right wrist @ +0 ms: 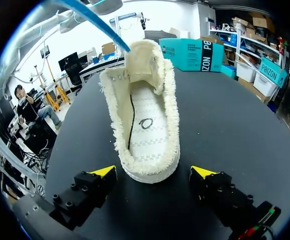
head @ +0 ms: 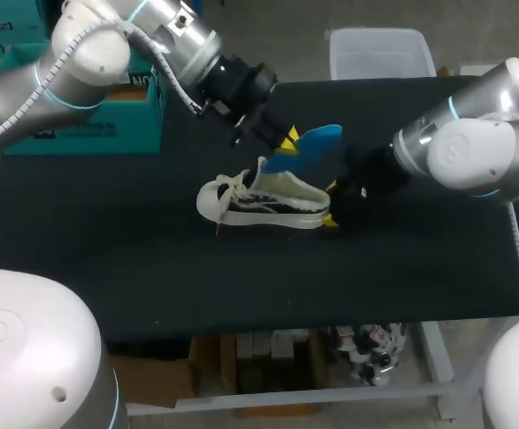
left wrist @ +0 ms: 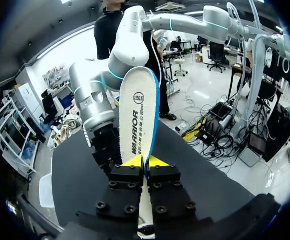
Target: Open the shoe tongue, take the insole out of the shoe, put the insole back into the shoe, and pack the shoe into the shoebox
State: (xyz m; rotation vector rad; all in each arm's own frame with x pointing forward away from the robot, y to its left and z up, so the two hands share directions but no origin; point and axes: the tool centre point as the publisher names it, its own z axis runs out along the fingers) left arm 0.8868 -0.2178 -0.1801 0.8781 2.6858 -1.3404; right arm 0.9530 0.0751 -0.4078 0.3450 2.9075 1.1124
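A cream sneaker [head: 263, 201] lies on the black table [head: 107, 259], laces to the left, heel to the right. My left gripper [head: 288, 138] hangs just above and behind it, shut on the middle of the insole [head: 313, 143], whose blue underside shows. In the left wrist view the cream insole [left wrist: 137, 115] stands up from between the yellow tips of my left gripper [left wrist: 145, 161]. My right gripper [head: 330, 206] is at the heel, open. In its wrist view, the right gripper [right wrist: 153, 172] has its fingers on either side of the sneaker's [right wrist: 145, 125] heel without touching it. The shoe's inside is bare.
A teal shoebox [head: 98, 116] stands at the table's back left, also seen beyond the shoe as the teal box [right wrist: 192, 54]. A clear plastic bin [head: 382, 54] sits past the far edge. Bare black surface lies in front of the shoe.
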